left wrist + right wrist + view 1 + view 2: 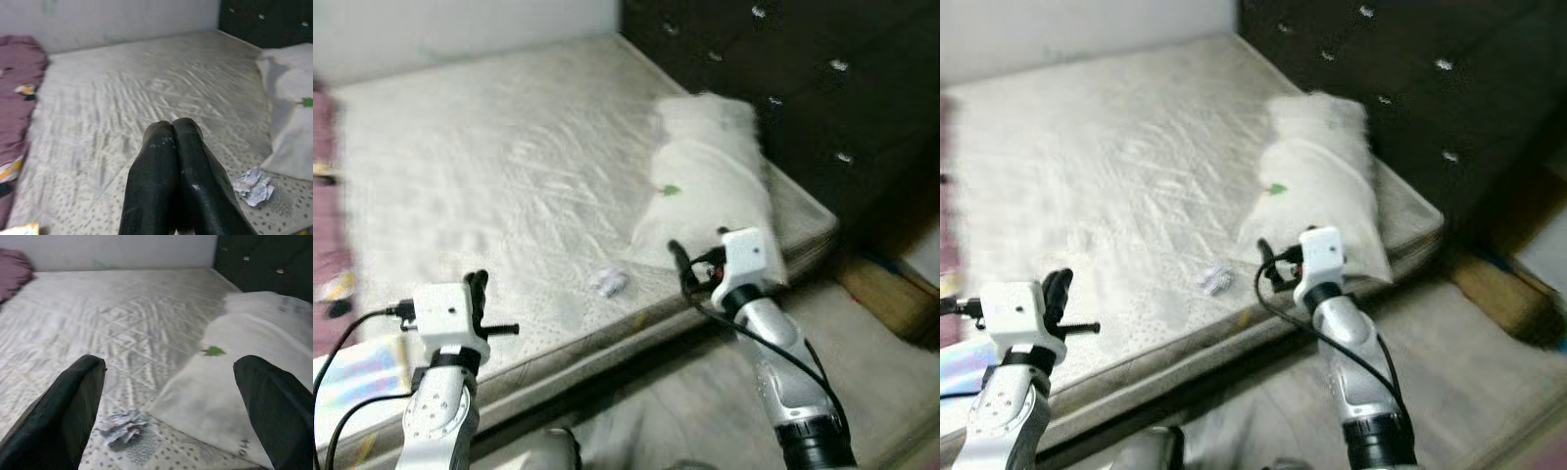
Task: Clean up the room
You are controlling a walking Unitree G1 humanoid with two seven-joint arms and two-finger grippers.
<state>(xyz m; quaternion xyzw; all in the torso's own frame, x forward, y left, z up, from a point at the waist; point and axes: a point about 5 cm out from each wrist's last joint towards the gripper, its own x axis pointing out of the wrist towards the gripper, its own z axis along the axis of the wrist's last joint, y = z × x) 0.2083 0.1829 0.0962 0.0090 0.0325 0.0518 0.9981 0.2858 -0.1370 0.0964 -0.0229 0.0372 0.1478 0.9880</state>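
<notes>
Overhead, right gripper (168, 396) fingers spread wide above crumpled paper (122, 427); left gripper (172, 127) fingers pressed together, empty.

A dark tufted headboard (783, 78) stands behind the bare mattress (489, 176) — a purple blanket (17, 98) alongside.

The bare mattress (509, 186) across the middle of the frame is showing quilted cloth with a faint sheen, dotted near its edge. At centre right a white pillow (710, 186) is looking like soft matt cloth. Below it a crumpled paper scrap (608, 282) is lying creased and rough. The headboard (803, 78) in the upper right is looking dark, tufted and studded with shiny buttons. The left claw (171, 147) is showing smooth, slightly glossy black fingers; the right claw (166, 382) is looking matt black. At far left, purple cloth (19, 83) is lying rumpled.
</notes>
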